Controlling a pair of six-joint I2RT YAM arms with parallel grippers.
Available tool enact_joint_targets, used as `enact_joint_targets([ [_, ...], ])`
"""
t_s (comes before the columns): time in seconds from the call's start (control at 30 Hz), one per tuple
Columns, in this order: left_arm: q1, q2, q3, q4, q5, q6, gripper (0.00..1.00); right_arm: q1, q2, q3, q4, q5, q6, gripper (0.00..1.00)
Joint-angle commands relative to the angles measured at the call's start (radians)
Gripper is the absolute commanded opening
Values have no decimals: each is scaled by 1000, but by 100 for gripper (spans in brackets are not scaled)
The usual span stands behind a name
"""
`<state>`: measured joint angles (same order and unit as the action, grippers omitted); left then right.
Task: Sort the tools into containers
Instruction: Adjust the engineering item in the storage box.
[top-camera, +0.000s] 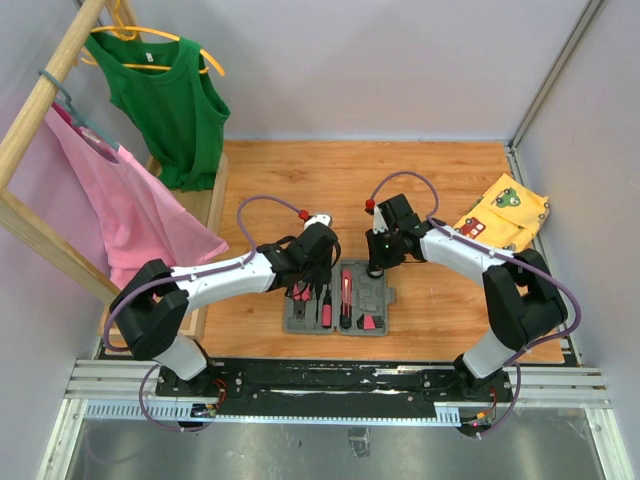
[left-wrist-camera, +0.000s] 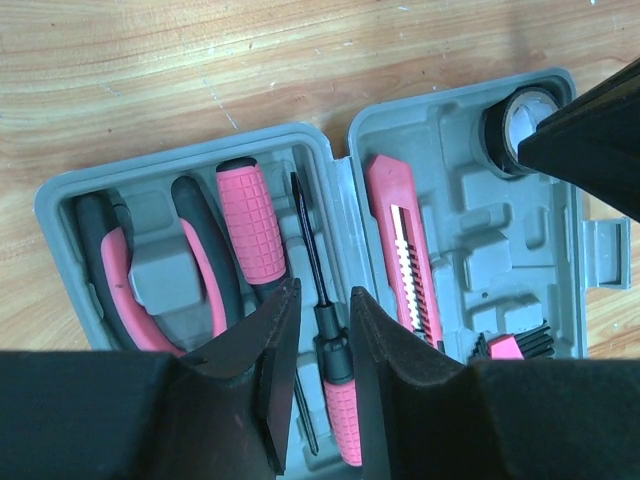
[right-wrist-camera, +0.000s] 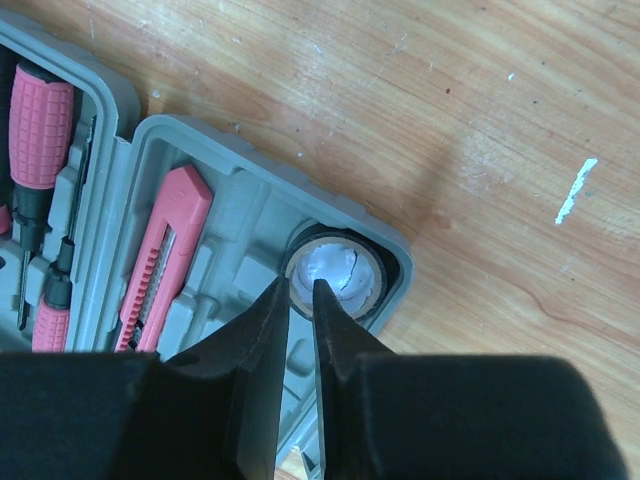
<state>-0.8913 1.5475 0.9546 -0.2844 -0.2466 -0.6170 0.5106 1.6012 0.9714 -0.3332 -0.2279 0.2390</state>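
The grey case (top-camera: 385, 300) lies open on the wooden table, with tools in its moulded slots. In the left wrist view, pliers (left-wrist-camera: 110, 280) and a thick pink-handled screwdriver (left-wrist-camera: 250, 225) fill the left half (left-wrist-camera: 60, 190). A pink cutter (left-wrist-camera: 405, 250) and small bits (left-wrist-camera: 515, 345) lie in the right half. My left gripper (left-wrist-camera: 325, 300) stands narrowly open, astride a slim screwdriver (left-wrist-camera: 340, 400) lying in its slot. My right gripper (right-wrist-camera: 300, 290) is slightly open over the rim of the round disc (right-wrist-camera: 340, 270), which sits in the case's corner recess (right-wrist-camera: 400, 250). One finger is outside the ring and one inside.
A yellow patterned cloth (top-camera: 503, 212) lies at the right by the wall. A wooden rack (top-camera: 50, 90) on the left carries a green top (top-camera: 170, 100) and a pink garment (top-camera: 120, 200). Walls close the table at the back and right.
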Motion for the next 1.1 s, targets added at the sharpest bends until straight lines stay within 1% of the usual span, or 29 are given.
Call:
enact_joint_targets([
  [0.0, 5, 8, -7, 30, 7, -9, 31, 35, -24, 7, 11, -26, 6, 17],
  [0.27, 5, 16, -7, 32, 10, -10, 30, 38, -1, -1, 24, -44, 9, 16],
  [0.53, 5, 26, -7, 33, 13, -10, 30, 38, 32, 0, 16, -13, 14, 12],
  [0.77, 5, 30, -7, 36, 18, -9, 29, 38, 52, 3, 4, 1, 13, 12],
  [1.07, 5, 33, -1, 37, 21, -10, 29, 39, 25, 7, -8, 6, 11, 13],
])
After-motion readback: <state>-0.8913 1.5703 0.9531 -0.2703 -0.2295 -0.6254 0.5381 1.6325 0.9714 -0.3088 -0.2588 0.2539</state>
